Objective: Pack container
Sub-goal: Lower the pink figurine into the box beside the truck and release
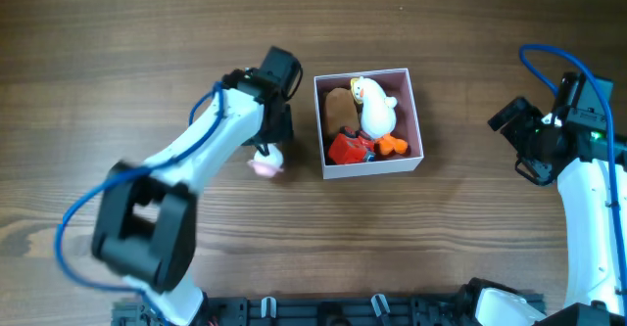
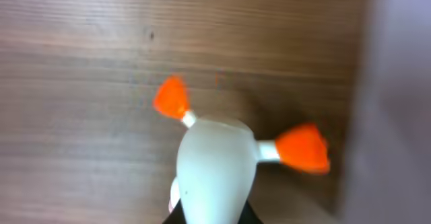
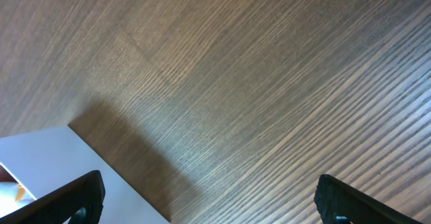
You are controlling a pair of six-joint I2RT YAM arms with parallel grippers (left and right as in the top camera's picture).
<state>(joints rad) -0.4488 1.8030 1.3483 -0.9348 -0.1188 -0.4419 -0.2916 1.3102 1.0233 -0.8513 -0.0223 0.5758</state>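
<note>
The container [image 1: 415, 111] is a small square white-walled box at the table's middle. It holds a white duck toy [image 1: 373, 106], a brown toy [image 1: 338, 104], a red toy [image 1: 347, 149] and an orange piece [image 1: 393, 145]. My left gripper [image 1: 271, 138] is just left of the box, over a white and pink toy [image 1: 266, 163]. In the left wrist view my left gripper [image 2: 209, 218] is shut on the white toy [image 2: 215, 163], which has two orange feet. My right gripper [image 1: 506, 116] is open and empty to the right of the box, and it also shows in the right wrist view [image 3: 209, 194].
The wooden table [image 1: 118, 52] lies all round. The box wall fills the right edge of the left wrist view [image 2: 397, 103] and shows as a white corner at the lower left of the right wrist view [image 3: 40, 157].
</note>
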